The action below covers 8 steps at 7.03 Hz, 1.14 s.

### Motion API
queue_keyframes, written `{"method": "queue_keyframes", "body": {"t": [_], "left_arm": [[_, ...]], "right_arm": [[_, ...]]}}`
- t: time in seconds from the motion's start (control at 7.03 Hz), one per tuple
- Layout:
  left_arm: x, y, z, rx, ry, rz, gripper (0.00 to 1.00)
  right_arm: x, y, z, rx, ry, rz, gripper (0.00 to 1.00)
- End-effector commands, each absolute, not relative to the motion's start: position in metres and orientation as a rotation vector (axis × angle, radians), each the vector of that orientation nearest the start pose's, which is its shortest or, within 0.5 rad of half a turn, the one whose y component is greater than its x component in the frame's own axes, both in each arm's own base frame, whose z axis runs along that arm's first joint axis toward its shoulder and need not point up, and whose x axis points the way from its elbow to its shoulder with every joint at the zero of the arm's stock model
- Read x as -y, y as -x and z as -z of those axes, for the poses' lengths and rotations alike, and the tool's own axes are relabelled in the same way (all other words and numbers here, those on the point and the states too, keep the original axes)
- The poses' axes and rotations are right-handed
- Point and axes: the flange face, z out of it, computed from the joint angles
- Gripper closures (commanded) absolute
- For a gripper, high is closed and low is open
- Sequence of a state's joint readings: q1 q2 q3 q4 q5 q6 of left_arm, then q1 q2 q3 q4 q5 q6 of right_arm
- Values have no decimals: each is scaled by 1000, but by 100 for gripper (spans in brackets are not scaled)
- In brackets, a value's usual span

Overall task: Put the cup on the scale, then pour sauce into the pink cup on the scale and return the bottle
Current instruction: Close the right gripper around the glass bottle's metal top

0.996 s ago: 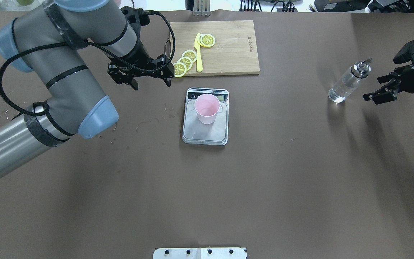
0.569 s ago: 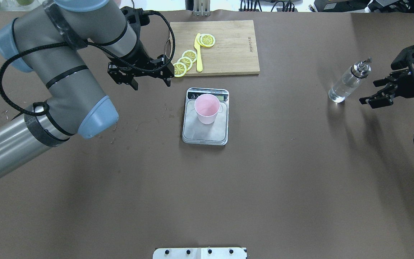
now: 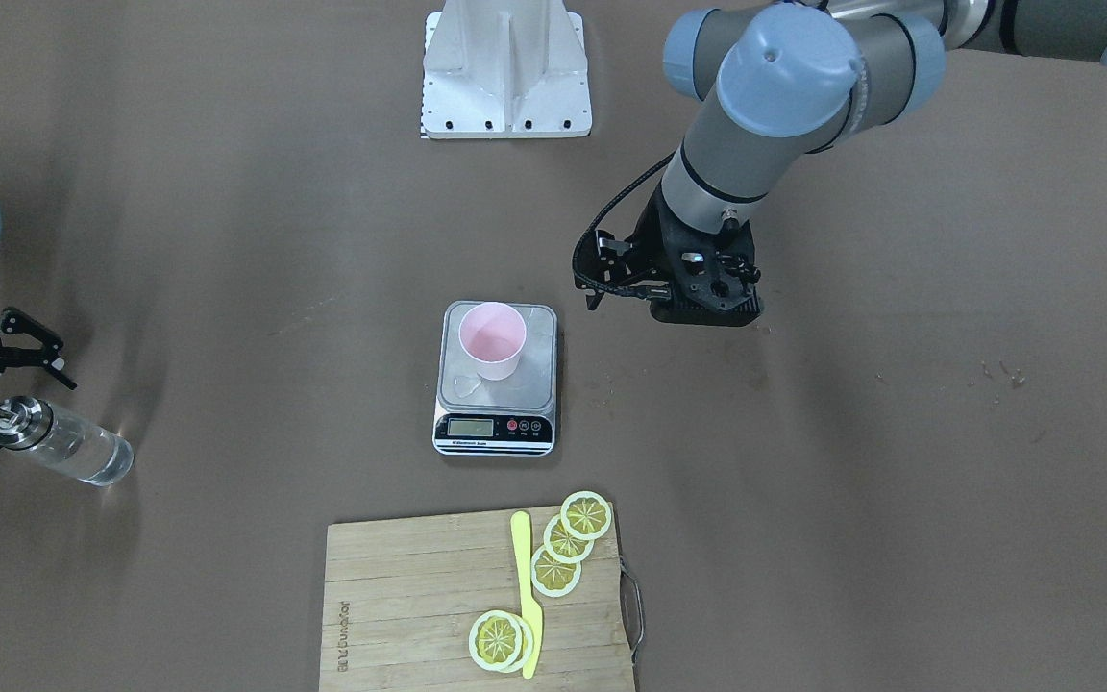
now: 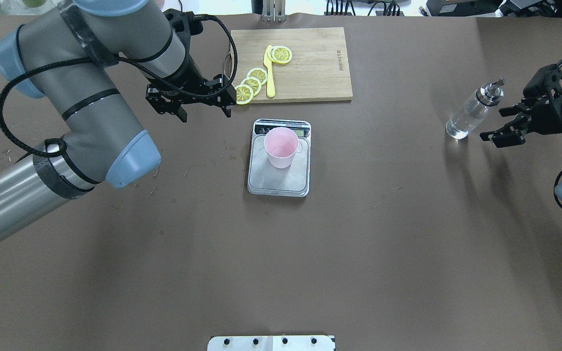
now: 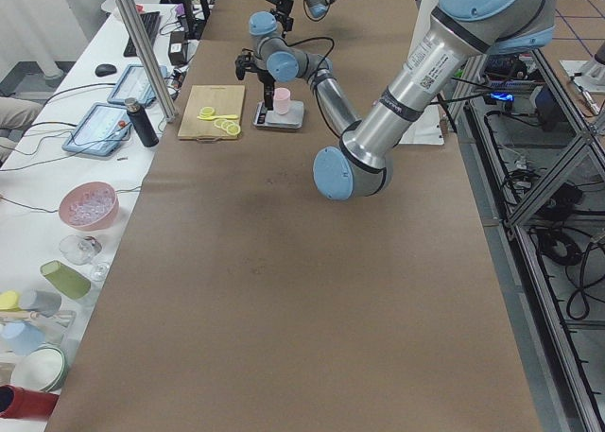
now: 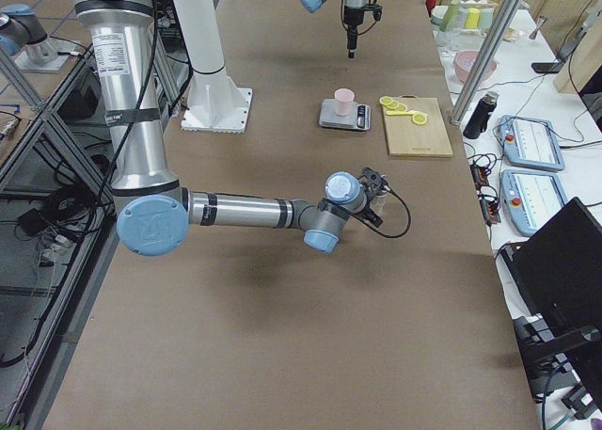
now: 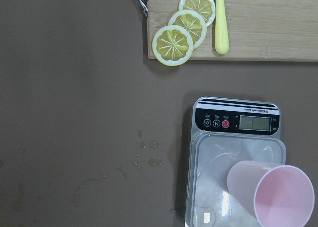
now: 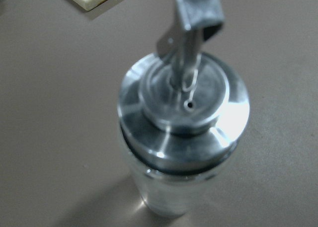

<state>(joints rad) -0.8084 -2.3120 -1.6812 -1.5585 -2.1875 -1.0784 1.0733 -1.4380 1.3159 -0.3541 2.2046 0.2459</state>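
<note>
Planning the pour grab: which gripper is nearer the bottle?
Right. The right gripper is open close beside the bottle, not gripping it; the left gripper hangs far off, past the scale near the cutting board.

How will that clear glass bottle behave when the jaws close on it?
The bottle is smooth glass, so probably slippery and breakable. It stands tall on a narrow base with a heavy-looking metal cap, so a sideways nudge may tip it.
</note>
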Motion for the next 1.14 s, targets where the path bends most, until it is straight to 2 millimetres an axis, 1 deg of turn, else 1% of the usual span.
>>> {"method": "queue_keyframes", "body": {"t": [0.0,0.14,0.43,0.71,1.0], "left_arm": [[539,-410,-161,-994,-30,31,3],[539,-410,-161,-994,-30,31,3],[539,-410,-162,-993,-29,31,3],[539,-410,-162,-993,-29,31,3],[539,-410,-162,-992,-30,32,3]], "right_arm": [[533,207,-573,912,-809,564,0],[533,210,-570,915,-810,562,0],[540,216,-559,914,-821,527,0],[540,217,-560,914,-818,527,0],[545,220,-556,914,-826,526,0]]}}
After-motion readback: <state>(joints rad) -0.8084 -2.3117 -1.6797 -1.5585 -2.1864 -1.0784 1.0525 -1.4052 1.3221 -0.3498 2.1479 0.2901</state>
